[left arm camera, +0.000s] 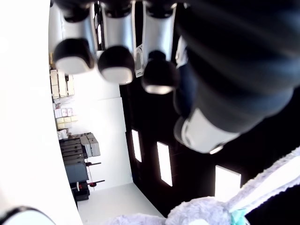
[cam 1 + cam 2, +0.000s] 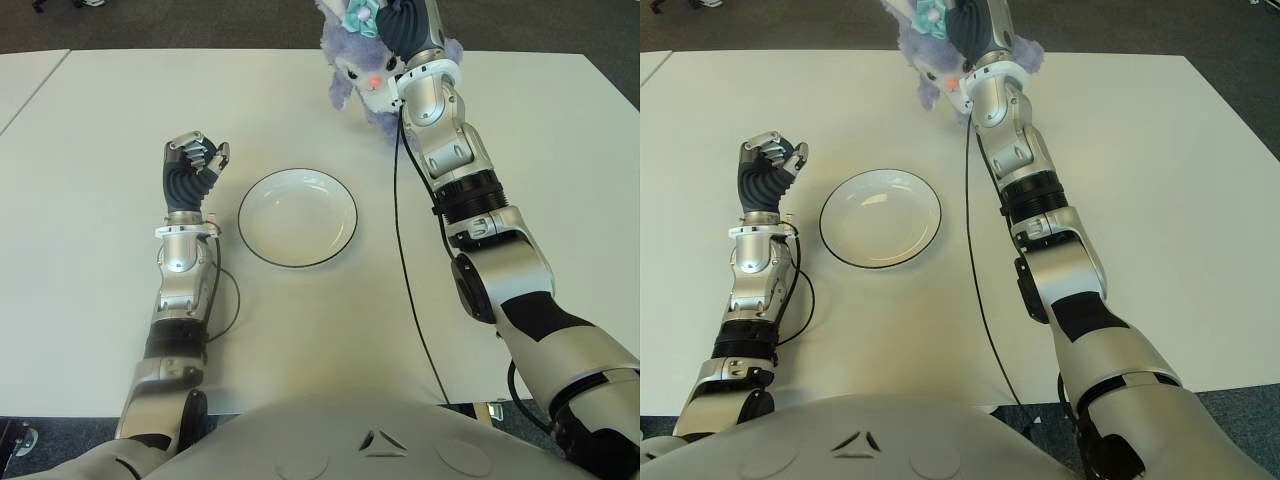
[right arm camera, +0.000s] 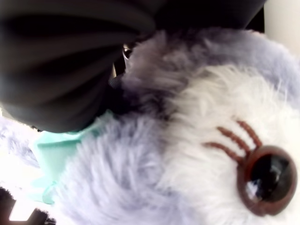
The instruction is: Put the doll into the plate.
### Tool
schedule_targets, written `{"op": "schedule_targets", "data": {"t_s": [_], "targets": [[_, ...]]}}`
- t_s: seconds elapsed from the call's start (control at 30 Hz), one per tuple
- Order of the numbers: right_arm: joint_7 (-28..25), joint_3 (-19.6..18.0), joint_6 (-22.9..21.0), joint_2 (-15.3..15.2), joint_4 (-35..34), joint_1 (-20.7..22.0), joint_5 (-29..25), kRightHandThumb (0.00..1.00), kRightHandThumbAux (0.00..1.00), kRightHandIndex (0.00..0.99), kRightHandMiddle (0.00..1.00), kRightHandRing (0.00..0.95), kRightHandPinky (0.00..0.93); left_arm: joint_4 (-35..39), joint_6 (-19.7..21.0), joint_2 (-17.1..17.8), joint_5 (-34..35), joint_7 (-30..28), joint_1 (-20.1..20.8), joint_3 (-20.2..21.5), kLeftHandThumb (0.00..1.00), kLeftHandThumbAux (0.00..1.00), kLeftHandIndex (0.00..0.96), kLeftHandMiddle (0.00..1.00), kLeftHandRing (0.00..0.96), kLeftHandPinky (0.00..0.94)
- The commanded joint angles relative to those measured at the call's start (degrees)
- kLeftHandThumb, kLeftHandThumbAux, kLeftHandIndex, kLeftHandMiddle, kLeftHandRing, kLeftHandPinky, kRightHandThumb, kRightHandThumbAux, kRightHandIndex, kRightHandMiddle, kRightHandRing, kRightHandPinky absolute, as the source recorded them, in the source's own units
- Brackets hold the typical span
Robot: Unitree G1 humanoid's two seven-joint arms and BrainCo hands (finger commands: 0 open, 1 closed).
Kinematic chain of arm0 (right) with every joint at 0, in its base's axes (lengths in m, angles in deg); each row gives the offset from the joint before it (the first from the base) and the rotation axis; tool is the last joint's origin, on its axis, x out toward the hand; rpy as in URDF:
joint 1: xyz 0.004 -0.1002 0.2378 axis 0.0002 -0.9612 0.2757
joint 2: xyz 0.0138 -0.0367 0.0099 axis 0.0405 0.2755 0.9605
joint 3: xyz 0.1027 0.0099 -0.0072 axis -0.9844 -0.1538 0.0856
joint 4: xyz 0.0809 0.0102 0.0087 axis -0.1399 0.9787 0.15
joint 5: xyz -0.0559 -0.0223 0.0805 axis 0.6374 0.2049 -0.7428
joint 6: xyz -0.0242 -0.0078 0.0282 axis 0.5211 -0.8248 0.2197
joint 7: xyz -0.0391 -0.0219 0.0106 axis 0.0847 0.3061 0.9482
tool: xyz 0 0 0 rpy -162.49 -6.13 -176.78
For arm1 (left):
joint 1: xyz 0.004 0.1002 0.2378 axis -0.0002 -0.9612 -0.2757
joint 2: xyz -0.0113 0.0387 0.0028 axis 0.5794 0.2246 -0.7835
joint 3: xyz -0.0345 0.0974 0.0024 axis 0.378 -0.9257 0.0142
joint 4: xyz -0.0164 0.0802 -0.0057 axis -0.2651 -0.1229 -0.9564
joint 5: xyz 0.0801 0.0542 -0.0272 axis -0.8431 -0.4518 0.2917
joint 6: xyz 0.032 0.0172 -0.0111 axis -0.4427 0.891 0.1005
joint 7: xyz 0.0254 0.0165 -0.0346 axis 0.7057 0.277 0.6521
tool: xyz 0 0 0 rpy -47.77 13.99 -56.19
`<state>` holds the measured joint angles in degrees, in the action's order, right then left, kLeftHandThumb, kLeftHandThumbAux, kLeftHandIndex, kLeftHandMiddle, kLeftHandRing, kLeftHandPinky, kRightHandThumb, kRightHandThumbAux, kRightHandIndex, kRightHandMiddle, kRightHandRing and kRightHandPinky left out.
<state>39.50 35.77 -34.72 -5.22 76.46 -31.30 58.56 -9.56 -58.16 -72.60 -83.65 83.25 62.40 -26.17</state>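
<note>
So the right hand [image 2: 410,40] has its fingers clamped on the purple doll [image 2: 362,75] at top centre of frame, plate [image 2: 297,217] mid-frame has nothing in it, left hand [image 2: 195,165] curled around nothing just left of the plate — carry and drop remain.

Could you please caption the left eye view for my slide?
Right hand grips purple doll beyond the empty plate.
</note>
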Motion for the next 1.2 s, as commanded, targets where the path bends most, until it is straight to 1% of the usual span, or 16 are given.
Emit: {"op": "schedule_targets", "data": {"t_s": [0.03, 0.13, 0.27, 0.43, 0.6, 0.7, 0.8, 0.9, 1.0, 1.2], "targets": [[-4.59, -1.88, -5.53, 0.49, -7.38, -3.64, -2.63, 0.952, 0.663, 0.373, 0.484, 0.531, 0.846, -6.72, -0.17, -2.75, 0.39, -0.51, -8.31, -0.52, 0.487, 0.807, 0.74, 0.863, 0.881, 0.876], [-5.52, -2.53, -6.47, 0.84, -9.07, -4.16, -3.23, 0.95, 0.665, 0.367, 0.476, 0.536, 0.844, -6.68, -0.32, -2.75, 0.42, -0.52, -8.35, -0.58, 0.49, 0.806, 0.735, 0.863, 0.88, 0.876], [-4.98, -2.44, -5.81, 0.7, -9.82, -4.41, -2.42, 0.95, 0.665, 0.367, 0.477, 0.536, 0.845, -6.67, -0.45, -2.67, 0.39, -0.61, -8.38, -0.7, 0.493, 0.803, 0.736, 0.863, 0.881, 0.877], [-5.29, -2.61, -6.55, 0.65, -10.91, -4.62, -2.28, 0.951, 0.664, 0.369, 0.479, 0.535, 0.846, -6.82, -0.56, -2.56, 0.45, -0.7, -8.29, -0.81, 0.491, 0.804, 0.753, 0.867, 0.883, 0.877], [-6.11, -2.91, -8.29, 0.95, -13.27, -4.85, -2.48, 0.951, 0.663, 0.37, 0.48, 0.534, 0.848, -7.07, -0.82, -2.54, 0.57, -0.74, -8.19, -0.84, 0.491, 0.808, 0.751, 0.87, 0.885, 0.879], [-6.81, -2.8, -9.48, 1.24, -15.8, -5.27, -2.3, 0.951, 0.663, 0.372, 0.482, 0.533, 0.848, -7.14, -0.94, -2.52, 0.56, -0.74, -8.17, -0.88, 0.492, 0.81, 0.75, 0.871, 0.886, 0.88], [-8.71, -3.16, -11.8, 1.8, -19.31, -6.18, -3.27, 0.951, 0.663, 0.371, 0.48, 0.533, 0.848, -7.19, -0.98, -2.5, 0.51, -0.68, -8.15, -0.91, 0.489, 0.812, 0.749, 0.871, 0.886, 0.88], [-9.5, -3.1, -12.45, 1.79, -20.83, -6.73, -3.03, 0.951, 0.664, 0.369, 0.478, 0.535, 0.847, -7.18, -0.97, -2.5, 0.46, -0.61, -8.15, -0.91, 0.486, 0.813, 0.745, 0.869, 0.885, 0.879], [-9.0, -1.95, -10.46, 0.62, -21.43, -7.14, -0.8, 0.952, 0.662, 0.374, 0.482, 0.532, 0.848, -7.15, -0.87, -2.52, 0.46, -0.54, -8.14, -0.9, 0.485, 0.813, 0.741, 0.866, 0.884, 0.879], [-8.98, -0.27, -9.57, -0.71, -22.26, -7.35, 2.13, 0.953, 0.659, 0.383, 0.493, 0.526, 0.854, -7.64, -0.99, -2.59, 0.66, -0.57, -7.82, -0.78, 0.491, 0.81, 0.733, 0.864, 0.882, 0.879]]}}
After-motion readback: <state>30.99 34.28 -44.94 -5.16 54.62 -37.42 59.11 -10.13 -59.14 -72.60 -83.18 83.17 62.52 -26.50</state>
